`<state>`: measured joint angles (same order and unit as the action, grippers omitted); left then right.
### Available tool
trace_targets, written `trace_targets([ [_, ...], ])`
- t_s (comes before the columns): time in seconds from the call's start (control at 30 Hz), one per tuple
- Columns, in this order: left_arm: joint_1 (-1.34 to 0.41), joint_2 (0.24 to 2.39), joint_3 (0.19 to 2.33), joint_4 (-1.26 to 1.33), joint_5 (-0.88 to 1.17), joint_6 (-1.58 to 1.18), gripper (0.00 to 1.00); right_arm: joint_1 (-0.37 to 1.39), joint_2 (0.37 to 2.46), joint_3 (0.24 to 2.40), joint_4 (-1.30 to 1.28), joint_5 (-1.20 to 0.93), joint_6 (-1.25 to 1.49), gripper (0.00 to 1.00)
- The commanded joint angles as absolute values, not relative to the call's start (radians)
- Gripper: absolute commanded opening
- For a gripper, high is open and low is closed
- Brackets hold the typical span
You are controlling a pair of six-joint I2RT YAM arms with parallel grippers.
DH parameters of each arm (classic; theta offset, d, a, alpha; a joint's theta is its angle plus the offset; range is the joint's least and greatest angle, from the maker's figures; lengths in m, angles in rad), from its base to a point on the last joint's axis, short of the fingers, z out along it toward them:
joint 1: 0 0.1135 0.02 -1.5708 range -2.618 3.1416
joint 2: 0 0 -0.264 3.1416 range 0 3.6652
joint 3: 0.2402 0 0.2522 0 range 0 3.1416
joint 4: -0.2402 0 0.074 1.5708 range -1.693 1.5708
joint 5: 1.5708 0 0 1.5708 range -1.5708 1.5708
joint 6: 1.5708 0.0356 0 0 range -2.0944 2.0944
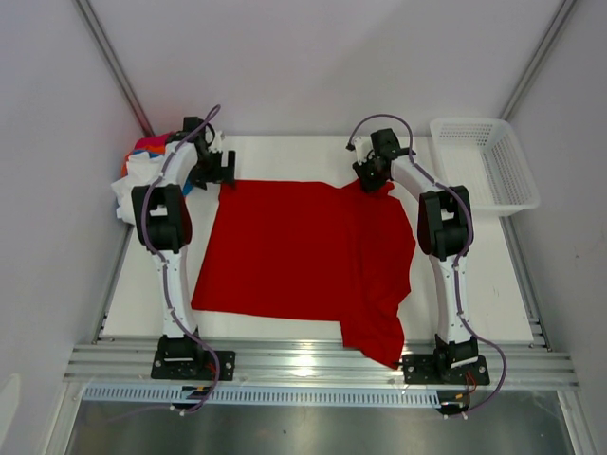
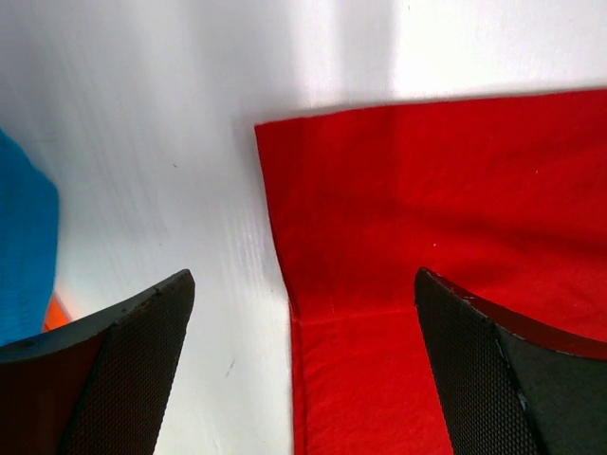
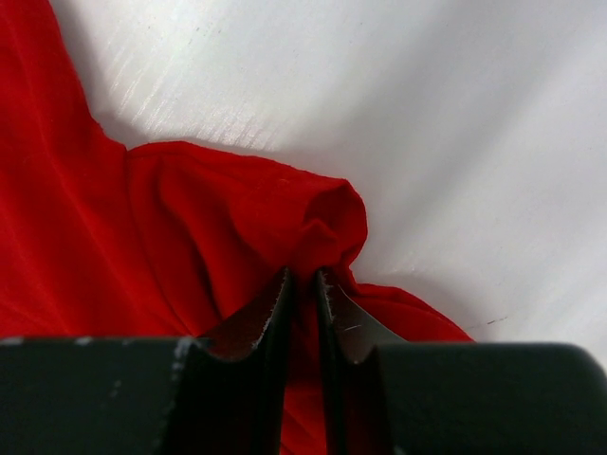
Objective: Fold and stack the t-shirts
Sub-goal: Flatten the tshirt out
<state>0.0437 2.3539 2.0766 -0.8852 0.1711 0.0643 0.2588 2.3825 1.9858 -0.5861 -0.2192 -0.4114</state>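
Care matters most at the far edge. The right gripper (image 3: 302, 284) pinches a bunched fold of the red t-shirt (image 1: 285, 246) near its far right corner. The fold will likely go well only if that pinch holds while the cloth is drawn across evenly and low, without dragging the flat part askew. The left gripper (image 2: 303, 277) hangs spread wide and holds nothing, with the shirt's far left corner lying beneath and between its fingers. Taking that corner would let both edges travel together. The shirt lies across the middle of the table (image 1: 474, 275), its right side rumpled. The other t-shirts (image 1: 142, 166) sit piled at the far left.
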Motion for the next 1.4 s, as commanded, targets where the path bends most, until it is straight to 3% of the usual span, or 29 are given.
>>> trace_targets([
  [0.0,0.046,2.385,2.164,-0.948,0.153,0.080,0.99,0.265,2.329,1.980,-0.588,-0.239,-0.399,0.20],
  [0.2,0.044,2.396,2.178,-0.959,0.205,0.078,0.98,0.268,2.329,1.980,-0.588,-0.238,-0.399,0.20],
  [0.3,0.044,2.411,2.181,-0.972,0.320,0.081,0.90,0.270,2.327,1.983,-0.589,-0.242,-0.397,0.20],
  [0.47,0.044,2.460,2.256,-1.035,0.451,0.069,0.90,0.270,2.319,1.982,-0.595,-0.253,-0.396,0.20],
  [0.87,0.046,2.477,2.269,-1.048,0.488,0.055,0.88,0.268,2.306,1.979,-0.600,-0.270,-0.393,0.20],
  [0.9,0.046,2.477,2.270,-1.048,0.488,0.057,0.84,0.268,2.306,1.977,-0.600,-0.270,-0.393,0.19],
  [0.97,0.048,2.482,2.270,-1.048,0.491,0.057,0.62,0.268,2.304,1.974,-0.598,-0.271,-0.393,0.12],
  [1.0,0.049,2.485,2.275,-1.051,0.492,0.058,0.48,0.268,2.304,1.976,-0.598,-0.270,-0.393,0.03],
  [1.03,0.049,2.488,2.278,-1.054,0.489,0.054,0.29,0.267,2.306,1.976,-0.598,-0.268,-0.391,0.00],
  [1.07,0.048,2.491,2.279,-1.060,0.488,0.048,0.01,0.267,2.304,1.974,-0.598,-0.268,-0.391,0.00],
  [1.37,0.052,2.427,2.224,-1.028,0.420,0.072,0.00,0.265,2.280,1.968,-0.586,-0.256,-0.391,0.00],
])
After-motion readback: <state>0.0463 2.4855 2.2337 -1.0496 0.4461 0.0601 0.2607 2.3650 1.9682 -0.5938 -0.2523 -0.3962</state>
